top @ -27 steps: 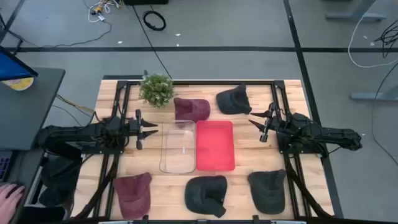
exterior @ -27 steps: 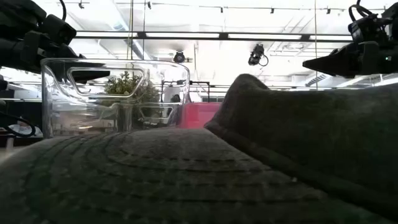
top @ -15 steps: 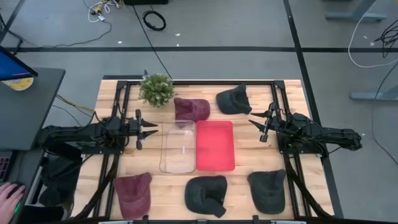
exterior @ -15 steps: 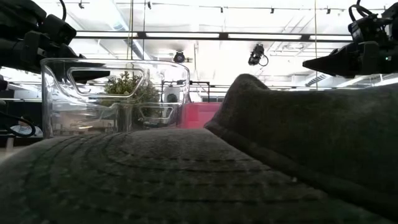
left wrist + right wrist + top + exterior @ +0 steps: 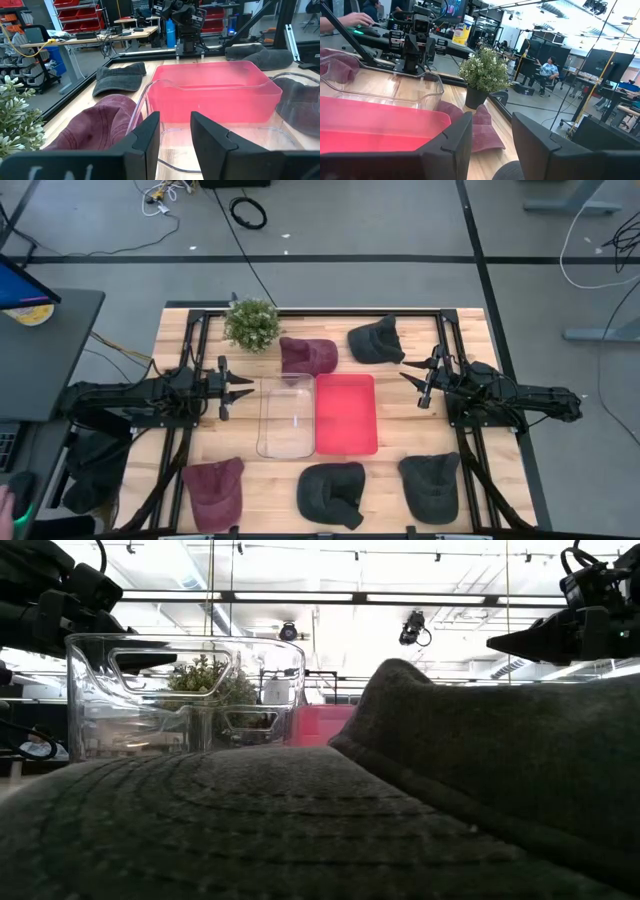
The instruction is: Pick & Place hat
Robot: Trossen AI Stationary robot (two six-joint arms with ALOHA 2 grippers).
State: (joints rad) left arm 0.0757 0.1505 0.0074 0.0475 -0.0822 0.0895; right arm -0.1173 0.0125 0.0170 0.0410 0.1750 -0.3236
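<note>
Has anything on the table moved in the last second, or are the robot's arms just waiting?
Nothing on the table visibly changed. The left claw and right claw hover open on either side of the clear bin and red bin, holding nothing, and all five hats lie where they were. Only a person's hand beside the table slid back.

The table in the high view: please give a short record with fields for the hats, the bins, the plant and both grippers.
hats: five; maroon hat and dark hat at the far edge, maroon hat and two dark hats at the near edge
bins: clear bin beside red bin, mid-table, both empty
plant: potted plant, far left
left gripper: open, left of the clear bin, holding nothing
right gripper: open, right of the red bin, holding nothing
</note>
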